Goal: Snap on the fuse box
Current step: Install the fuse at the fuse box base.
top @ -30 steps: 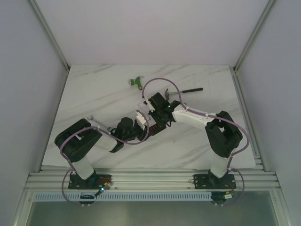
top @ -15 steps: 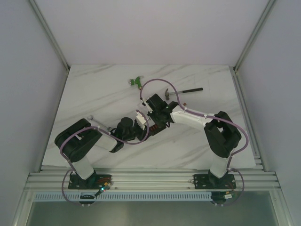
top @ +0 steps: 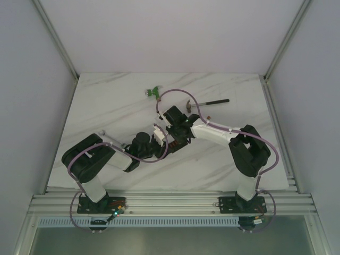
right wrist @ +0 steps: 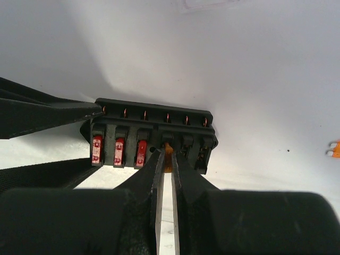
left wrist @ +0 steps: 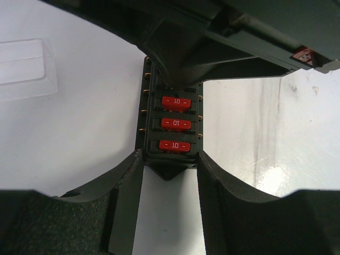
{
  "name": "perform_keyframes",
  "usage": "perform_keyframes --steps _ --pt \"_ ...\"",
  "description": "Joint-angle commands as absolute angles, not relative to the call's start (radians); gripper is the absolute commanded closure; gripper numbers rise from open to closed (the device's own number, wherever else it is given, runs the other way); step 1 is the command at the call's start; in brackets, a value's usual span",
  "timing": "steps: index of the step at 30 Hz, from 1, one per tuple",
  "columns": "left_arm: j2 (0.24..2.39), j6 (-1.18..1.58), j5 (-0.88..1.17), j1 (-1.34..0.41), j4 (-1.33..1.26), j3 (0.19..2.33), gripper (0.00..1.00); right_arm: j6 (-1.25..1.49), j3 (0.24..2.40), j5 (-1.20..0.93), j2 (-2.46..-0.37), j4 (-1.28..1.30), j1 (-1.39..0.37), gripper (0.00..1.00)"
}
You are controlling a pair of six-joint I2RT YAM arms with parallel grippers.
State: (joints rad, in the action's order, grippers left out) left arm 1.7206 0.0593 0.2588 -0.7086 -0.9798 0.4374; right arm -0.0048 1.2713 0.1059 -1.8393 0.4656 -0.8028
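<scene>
The clear lid (left wrist: 24,66) sat upper left in the left wrist view, out of the way, while the left gripper (left wrist: 170,159) had its fingers half spread and clamped across the near end of the fuse box (left wrist: 175,114) mid-frame, probably to pin it down. The right gripper (right wrist: 166,155) was pinched nearly shut on an orange fuse (right wrist: 168,150) at the fourth slot, looked like seating it, with a loose fuse (right wrist: 334,149) at the far right edge.

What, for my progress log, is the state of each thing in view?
fuse box: three red fuses seated, lid off
left gripper: shut on the fuse box
right gripper: pinching orange fuse at fourth slot
clear lid: lying aside
hammer: lying untouched
</scene>
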Motion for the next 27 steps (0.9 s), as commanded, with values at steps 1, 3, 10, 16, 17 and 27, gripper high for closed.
perform_keyframes --steps 1,3,10,16,17,27 --pt "1.74 0.077 0.249 -0.691 -0.965 0.437 0.76 0.005 1.216 0.017 -1.958 0.622 -0.836 1.0" --pt "1.737 0.077 0.249 -0.692 -0.965 0.436 0.76 0.01 1.218 0.012 -1.958 0.627 -0.84 1.0" --pt "1.735 0.078 0.247 -0.691 -0.965 0.436 0.76 0.04 1.22 0.04 -1.954 0.625 -0.839 1.0" --pt "1.724 0.078 0.242 -0.692 -0.969 0.425 0.77 0.069 1.179 0.057 -1.932 0.608 -0.772 1.0" --pt "1.724 0.079 0.24 -0.692 -0.968 0.424 0.77 0.065 1.171 0.05 -1.93 0.606 -0.767 1.0" --pt "1.722 0.079 0.238 -0.692 -0.963 0.425 0.77 0.042 1.122 0.044 -1.998 0.558 -0.753 1.0"
